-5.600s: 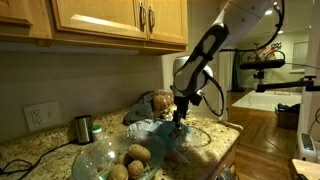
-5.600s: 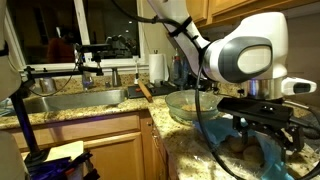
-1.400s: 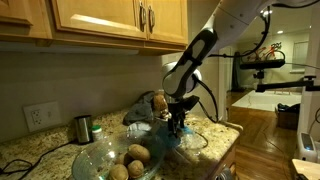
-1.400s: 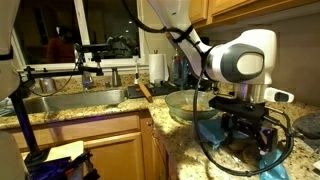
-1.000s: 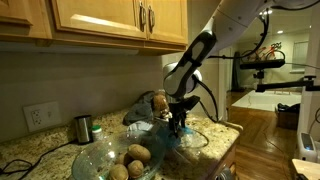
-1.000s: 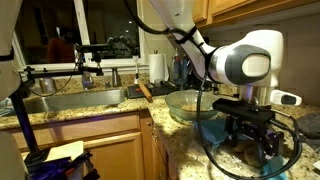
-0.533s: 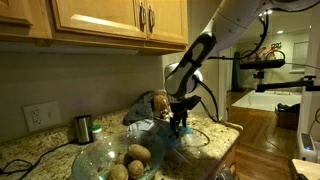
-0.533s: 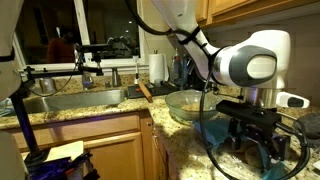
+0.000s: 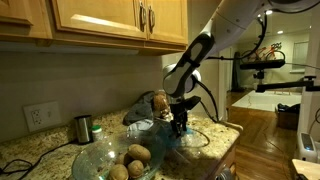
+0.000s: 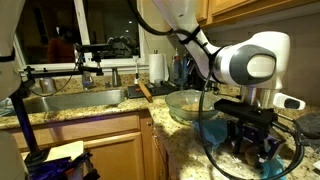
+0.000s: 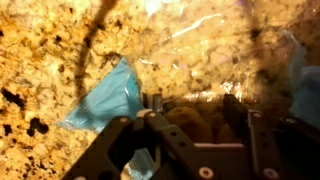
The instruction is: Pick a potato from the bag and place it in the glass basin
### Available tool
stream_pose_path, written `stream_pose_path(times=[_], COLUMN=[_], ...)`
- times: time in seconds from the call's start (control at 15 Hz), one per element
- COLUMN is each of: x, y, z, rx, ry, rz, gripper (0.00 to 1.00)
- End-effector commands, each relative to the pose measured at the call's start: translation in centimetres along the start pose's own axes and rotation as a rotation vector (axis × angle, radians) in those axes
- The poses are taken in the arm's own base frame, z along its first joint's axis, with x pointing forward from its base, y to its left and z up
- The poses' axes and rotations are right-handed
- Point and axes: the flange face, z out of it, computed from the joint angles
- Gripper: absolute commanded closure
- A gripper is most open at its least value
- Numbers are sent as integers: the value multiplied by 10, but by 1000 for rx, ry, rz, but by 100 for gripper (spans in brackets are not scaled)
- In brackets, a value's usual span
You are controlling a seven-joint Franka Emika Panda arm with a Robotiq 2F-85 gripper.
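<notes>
The light-blue bag (image 9: 192,139) lies crumpled on the granite counter beside the glass basin (image 9: 93,157), which holds four potatoes (image 9: 138,153). My gripper (image 9: 180,128) points down into the bag. In the wrist view the bag's (image 11: 110,95) blue plastic is at the left, and my gripper (image 11: 193,104) straddles a brown potato (image 11: 188,123), one finger on each side. I cannot tell whether the pads press on it. In the exterior view from the sink side, the gripper (image 10: 255,150) is low in the bag (image 10: 212,130), in front of the basin (image 10: 180,103).
A silver cup (image 9: 83,127) stands left of the basin, near a wall outlet (image 9: 38,116). Brown items (image 9: 157,102) sit behind the bag. A sink (image 10: 70,100) and a paper towel roll (image 10: 156,67) are further along the counter. Cabinets (image 9: 100,20) hang overhead.
The gripper has sunk a little deeper into the bag, and its fingers have drawn in around a potato. The basin and its potatoes have not moved.
</notes>
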Motion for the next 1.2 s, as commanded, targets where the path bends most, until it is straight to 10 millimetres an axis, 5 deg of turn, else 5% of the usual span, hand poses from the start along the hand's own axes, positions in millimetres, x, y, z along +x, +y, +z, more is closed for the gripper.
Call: stream_pose_path(times=[0.0, 0.53, 0.67, 0.87, 1.13], x=[2, 4, 4, 5, 6], y=[-1, 2, 2, 3, 4], z=[-6, -8, -7, -6, -9], rx=[10, 9, 7, 1, 0], ry=[-26, -22, -22, -15, -2], rz=[22, 30, 29, 28, 27], gripper=[52, 64, 58, 28, 22])
